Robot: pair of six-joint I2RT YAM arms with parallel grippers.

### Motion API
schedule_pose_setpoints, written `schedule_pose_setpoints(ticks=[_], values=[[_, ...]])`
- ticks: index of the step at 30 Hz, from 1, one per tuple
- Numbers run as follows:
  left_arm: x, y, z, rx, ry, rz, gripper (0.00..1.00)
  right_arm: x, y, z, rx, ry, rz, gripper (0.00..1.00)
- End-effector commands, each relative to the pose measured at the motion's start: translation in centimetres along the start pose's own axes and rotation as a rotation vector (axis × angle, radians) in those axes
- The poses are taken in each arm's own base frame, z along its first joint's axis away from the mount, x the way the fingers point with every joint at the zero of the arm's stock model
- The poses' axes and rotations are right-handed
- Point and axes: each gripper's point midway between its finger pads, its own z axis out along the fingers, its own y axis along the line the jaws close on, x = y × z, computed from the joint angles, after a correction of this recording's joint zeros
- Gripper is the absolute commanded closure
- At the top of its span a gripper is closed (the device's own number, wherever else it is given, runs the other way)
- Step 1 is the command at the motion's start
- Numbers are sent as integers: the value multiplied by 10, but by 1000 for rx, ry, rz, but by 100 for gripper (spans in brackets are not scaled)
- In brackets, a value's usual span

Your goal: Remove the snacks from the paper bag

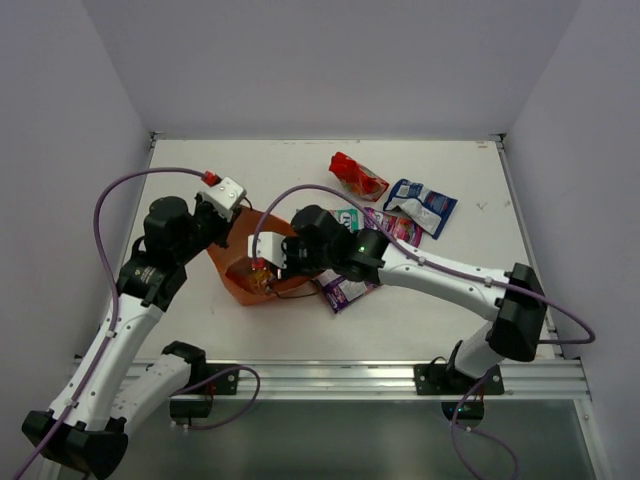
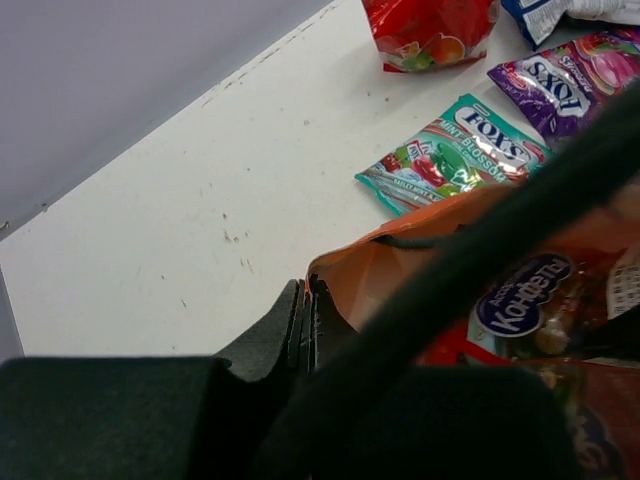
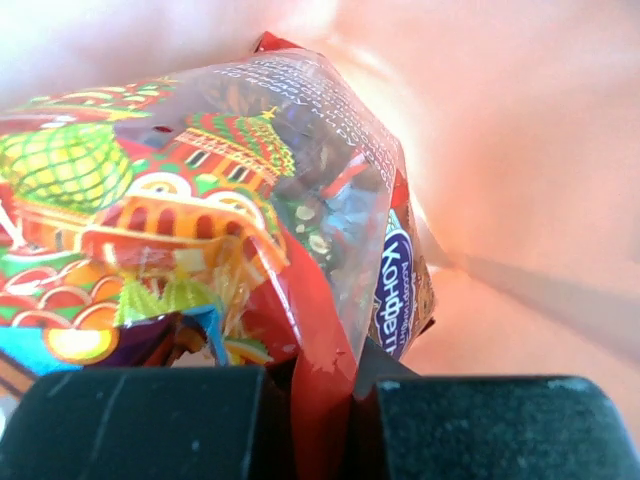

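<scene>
the orange bag (image 1: 238,283) lies on the table (image 1: 200,180) between the two arms. the left gripper (image 2: 304,322) is pressed together on the bag's rim. the right gripper (image 3: 322,390) is inside the bag, pinching the red edge of a bright foil packet (image 3: 200,190) close to the pale inner wall. outside, a green packet (image 2: 450,155) lies just beside the bag, with a purple packet (image 1: 397,228), a red packet (image 1: 357,175) and a blue-and-white packet (image 1: 422,205) farther out.
</scene>
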Motion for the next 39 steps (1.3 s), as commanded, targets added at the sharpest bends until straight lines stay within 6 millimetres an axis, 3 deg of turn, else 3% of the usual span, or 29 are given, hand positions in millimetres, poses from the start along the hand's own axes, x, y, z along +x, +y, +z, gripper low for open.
schedule_pose_setpoints(ticks=[1,7,11,15,18,22,27,32,34,35,37,39], values=[[-24,18,-3,-86,-71,12,100,-94,-27,-79,119,-325,-66,100],[-22,20,-3,-97,-58,4,100,-129,-31,-136,168,-474,-81,100],[-19,23,-2,-117,-47,-7,100,-154,-39,-191,244,-579,-82,100],[-12,31,-2,-165,-16,-29,100,-165,-53,-241,339,-651,-53,100],[-6,37,-1,-205,10,-57,100,-162,-71,-280,445,-681,-10,100],[-1,45,1,-255,45,-92,100,-143,-103,-318,592,-680,75,100],[5,51,2,-292,81,-117,100,-115,-131,-343,753,-647,160,100],[10,57,2,-332,115,-141,100,-79,-173,-365,951,-574,224,100],[12,57,2,-335,124,-153,100,-47,-201,-376,1087,-476,268,100],[12,56,2,-335,126,-162,100,-28,-217,-363,1106,-416,294,100],[12,56,3,-335,126,-176,100,7,-245,-369,1199,-364,355,100],[14,55,4,-334,130,-198,100,51,-271,-348,1233,-289,437,100]])
